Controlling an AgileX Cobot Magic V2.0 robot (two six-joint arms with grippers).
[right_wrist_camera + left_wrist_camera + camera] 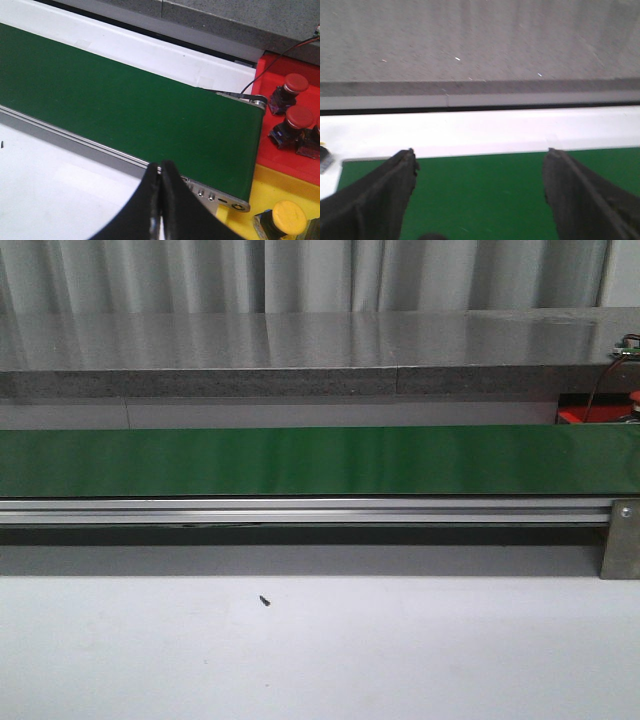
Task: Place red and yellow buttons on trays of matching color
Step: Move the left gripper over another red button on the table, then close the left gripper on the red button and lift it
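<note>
My left pincer [479, 190] hangs spread over the bare green belt [320, 462], my right pincer [161, 210] clenched empty, with red buttons [299, 117] already traying; a late grab risks missing arrivals.

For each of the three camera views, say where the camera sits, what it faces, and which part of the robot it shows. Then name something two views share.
Front view: looks forward over the table at the green conveyor belt; no robot part shows.
Left wrist view: on the left arm, above the belt; left gripper open.
Right wrist view: on the right arm, facing the belt's end, red tray and yellow tray; right gripper shut.
Shared: the belt, in all three.
</note>
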